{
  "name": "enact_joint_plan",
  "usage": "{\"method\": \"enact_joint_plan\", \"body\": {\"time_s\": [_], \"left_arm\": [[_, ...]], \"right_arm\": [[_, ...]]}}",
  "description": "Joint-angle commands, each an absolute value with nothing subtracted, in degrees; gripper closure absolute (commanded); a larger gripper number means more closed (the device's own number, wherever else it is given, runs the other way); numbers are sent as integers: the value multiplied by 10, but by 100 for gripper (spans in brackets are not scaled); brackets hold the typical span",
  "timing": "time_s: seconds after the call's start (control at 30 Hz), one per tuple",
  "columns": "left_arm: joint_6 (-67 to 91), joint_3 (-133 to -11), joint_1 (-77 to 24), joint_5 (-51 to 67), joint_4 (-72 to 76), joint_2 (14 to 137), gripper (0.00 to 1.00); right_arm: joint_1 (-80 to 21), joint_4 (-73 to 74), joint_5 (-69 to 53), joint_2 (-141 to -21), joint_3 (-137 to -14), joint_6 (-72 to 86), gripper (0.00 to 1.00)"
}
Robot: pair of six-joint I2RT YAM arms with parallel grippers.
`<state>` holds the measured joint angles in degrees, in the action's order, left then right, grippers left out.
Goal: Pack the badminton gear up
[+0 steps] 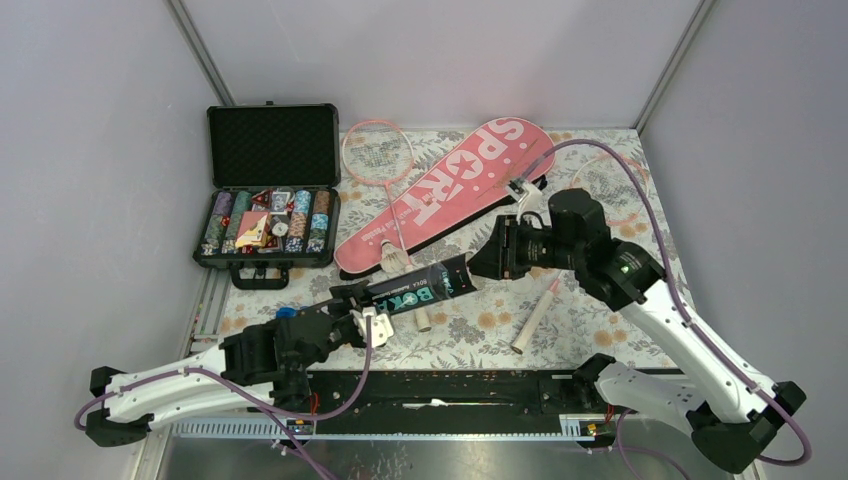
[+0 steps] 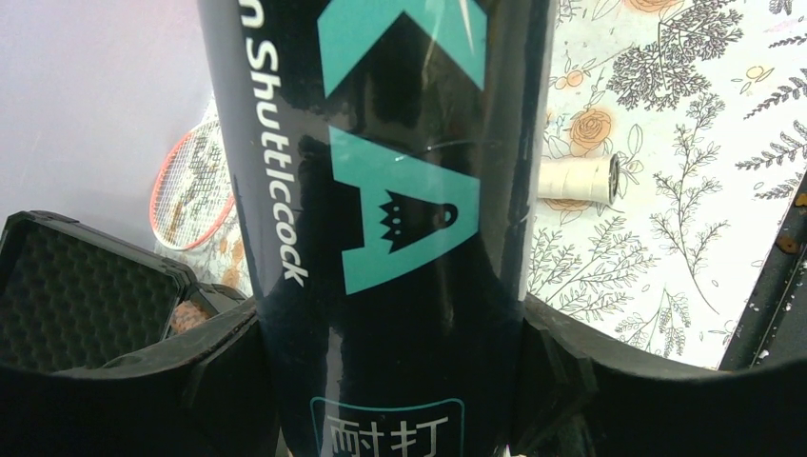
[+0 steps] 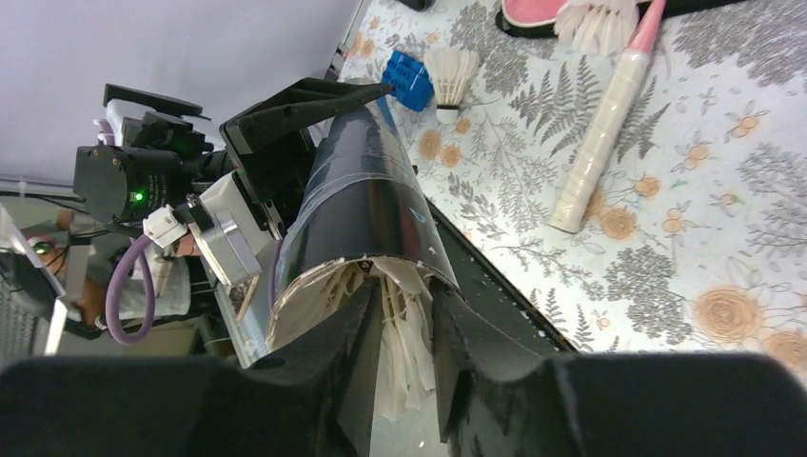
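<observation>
My left gripper (image 1: 362,322) is shut on the long black tube with teal lettering (image 1: 415,288) and holds it tilted above the table. In the left wrist view the tube (image 2: 400,190) fills the space between my fingers (image 2: 561,367). My right gripper (image 1: 482,262) is at the tube's open end (image 3: 352,219), opening beside a white shuttlecock (image 3: 411,347) whose feathers sit in the mouth. The pink SPORT bag (image 1: 450,190) lies behind. One pink racket (image 1: 378,152) lies on the bag's left, the other (image 1: 605,185) under my right arm.
An open black case of poker chips (image 1: 268,215) stands at the back left. A loose shuttlecock lies by the bag's near end (image 1: 398,260); another (image 3: 452,76) lies beside a small blue block (image 3: 407,78). White racket handles (image 1: 530,318) lie on the floral cloth (image 1: 470,330).
</observation>
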<state>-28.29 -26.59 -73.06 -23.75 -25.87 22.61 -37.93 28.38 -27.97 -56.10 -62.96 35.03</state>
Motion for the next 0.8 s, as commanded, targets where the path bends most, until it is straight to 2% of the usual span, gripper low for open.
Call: {"method": "enact_joint_plan", "body": {"time_s": [0.0,0.13,0.23,0.63,0.77], "left_arm": [[-300,-279,-738,-194,-171,215,73],[-300,-279,-738,-193,-172,215,73],[-300,-279,-738,-190,-172,214,73],[-299,-279,-738,-179,-175,208,73],[-296,-280,-738,-180,-174,208,73]], "right_arm": [[-377,346,-196,-531,-688,292,64],[-378,367,-192,-510,-695,277,46],[-378,372,-194,-505,-696,269,38],[-378,344,-165,-520,-681,214,36],[-377,296,-249,-550,-659,240,38]]}}
